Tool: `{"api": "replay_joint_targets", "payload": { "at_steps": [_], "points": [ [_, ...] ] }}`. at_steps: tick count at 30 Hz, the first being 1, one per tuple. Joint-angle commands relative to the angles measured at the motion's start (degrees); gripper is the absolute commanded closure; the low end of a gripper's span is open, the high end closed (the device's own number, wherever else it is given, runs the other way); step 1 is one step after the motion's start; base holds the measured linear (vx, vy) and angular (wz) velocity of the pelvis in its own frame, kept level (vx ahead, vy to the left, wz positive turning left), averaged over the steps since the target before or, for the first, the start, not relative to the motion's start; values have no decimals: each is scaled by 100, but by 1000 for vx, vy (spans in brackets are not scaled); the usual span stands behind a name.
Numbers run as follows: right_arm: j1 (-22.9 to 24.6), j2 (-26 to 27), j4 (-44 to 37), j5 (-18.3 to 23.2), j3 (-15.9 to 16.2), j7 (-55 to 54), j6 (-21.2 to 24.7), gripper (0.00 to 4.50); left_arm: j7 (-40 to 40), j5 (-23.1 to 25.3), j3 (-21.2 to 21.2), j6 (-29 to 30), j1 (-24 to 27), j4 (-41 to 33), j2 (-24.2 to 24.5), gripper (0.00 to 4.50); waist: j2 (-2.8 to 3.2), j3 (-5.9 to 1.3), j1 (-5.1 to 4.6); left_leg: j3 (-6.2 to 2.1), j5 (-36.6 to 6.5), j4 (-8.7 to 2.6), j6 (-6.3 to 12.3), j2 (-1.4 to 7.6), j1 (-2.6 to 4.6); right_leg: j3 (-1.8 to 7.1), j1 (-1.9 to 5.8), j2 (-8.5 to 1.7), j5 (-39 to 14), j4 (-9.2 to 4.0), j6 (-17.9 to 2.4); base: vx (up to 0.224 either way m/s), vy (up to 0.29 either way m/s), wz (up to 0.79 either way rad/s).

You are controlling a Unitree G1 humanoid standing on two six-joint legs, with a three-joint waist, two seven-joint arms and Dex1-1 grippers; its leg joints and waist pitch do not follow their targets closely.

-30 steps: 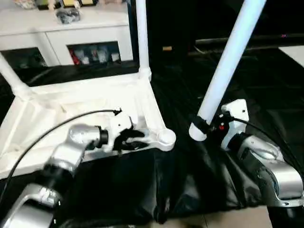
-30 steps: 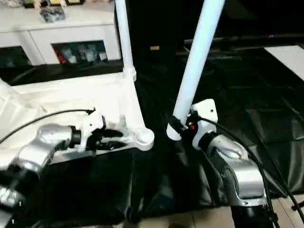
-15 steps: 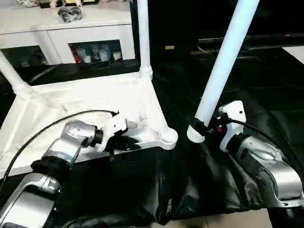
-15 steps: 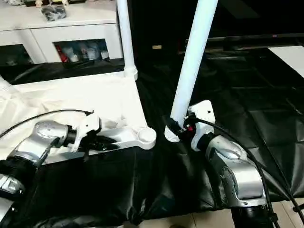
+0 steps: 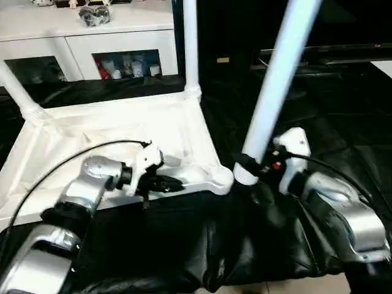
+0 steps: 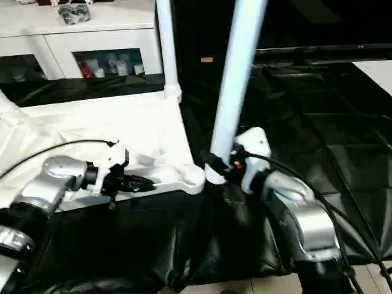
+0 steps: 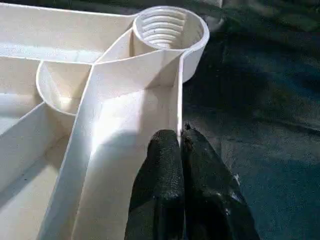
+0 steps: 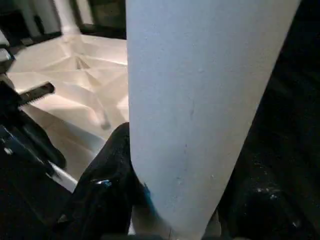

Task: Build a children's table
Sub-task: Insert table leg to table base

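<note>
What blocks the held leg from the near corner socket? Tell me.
Nothing visible. The leg in the right gripper hangs just beside the open, threaded corner socket; the left gripper pinches the tabletop's edge rib, short of the socket.

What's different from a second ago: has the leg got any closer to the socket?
Yes. The right tool has carried the leg toward the tabletop; its threaded end now sits just beside the open corner socket. The left tool has closed on the tabletop's edge rib. Two fitted legs unchanged.
</note>
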Motion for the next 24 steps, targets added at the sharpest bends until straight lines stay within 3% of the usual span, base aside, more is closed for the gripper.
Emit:
{"api": "replay_joint_targets", "payload": {
  "at_steps": [1, 4, 9, 14, 15, 18, 19, 24],
  "points": [
    [-222, 46, 48, 49, 31, 24, -26, 262, 179, 96, -127, 80, 114, -140, -136, 450, -26, -335, 0, -173, -769, -504, 212, 487, 136, 224, 228, -525, 121, -354, -1780, 0, 0, 0],
    [-381, 93, 299, 35, 49, 96, -30, 262, 417, 160, -170, 157, 162, -324, -318, 450, -33, -329, 12, -165, -860, -512, 139, 494, 152, 229, 221, -523, -73, -372, -1759, 0, 0, 0],
    [-513, 50, 832, -116, 165, 257, -238, 262, 773, 309, -313, 442, 302, -827, -606, 450, -114, -334, 46, -140, -693, -496, 206, 487, 128, 225, 227, -528, -41, -382, -1715, 0, 0, 0],
    [-432, 35, 890, -138, 232, 363, -229, 262, 921, 425, -359, 278, 310, -863, -658, 450, -105, -334, 77, -141, -643, -492, 303, 485, 128, 220, 216, -519, -102, -381, -1618, 0, 0, 0],
    [-414, 36, 910, -146, 238, 371, -249, 262, 941, 430, -341, 254, 306, -857, -660, 450, -55, -330, 88, -150, -684, -496, 277, 486, 127, 221, 211, -528, -176, -388, -1605, 0, 0, 0],
    [-417, 90, 1086, -181, 180, 312, -437, 262, 883, 322, -248, 385, 284, -855, -677, 406, -70, -323, 85, -148, -855, -516, 163, 485, 136, 222, 202, -517, -305, -405, -1599, 0, 0, 0],
    [-435, 117, 1170, -194, 154, 279, -511, 262, 876, 298, -208, 395, 279, -841, -676, 393, -39, -327, 88, -152, -869, -515, 137, 485, 134, 223, 200, -524, -309, -398, -1601, 0, 0, 0],
    [-462, 140, 1294, -214, 130, 280, -605, 262, 819, 232, -171, 469, 283, -792, -664, 386, -72, -329, 60, -155, -840, -518, 156, 474, 118, 221, 222, -520, -167, -394, -1624, 0, 0, 0]
  ]
}}
